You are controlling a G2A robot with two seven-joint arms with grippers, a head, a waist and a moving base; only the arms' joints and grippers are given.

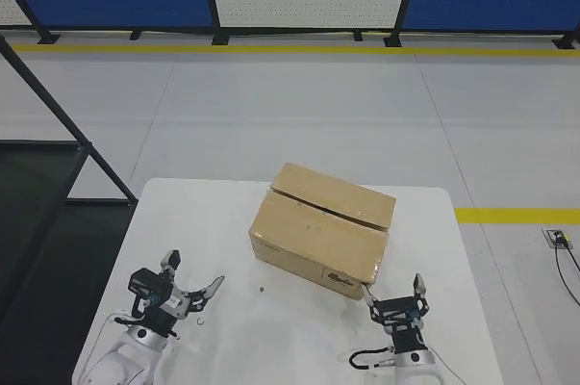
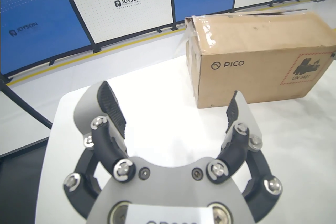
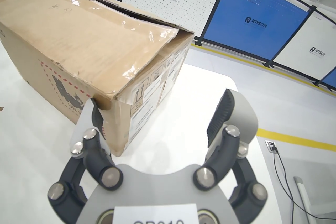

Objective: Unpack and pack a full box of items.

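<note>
The left gripper (image 1: 195,271) and right gripper (image 1: 393,286), both spread wide, hang over the white table (image 1: 270,332) before a closed cardboard box (image 1: 323,229).

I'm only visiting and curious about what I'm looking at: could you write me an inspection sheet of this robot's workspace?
Surface: white table with rounded corners.
Job's things: one cardboard box, flaps down, dark gap along the top seam; contents hidden.
Clutter: small dark speck on the table near the box.
Grippers: left gripper open, empty, apart from the box; right gripper open, empty, by the box's near corner.
Cables: black cable on the floor, from a floor socket.
Surroundings: blue and white fence panels, yellow floor line, black frame.
</note>
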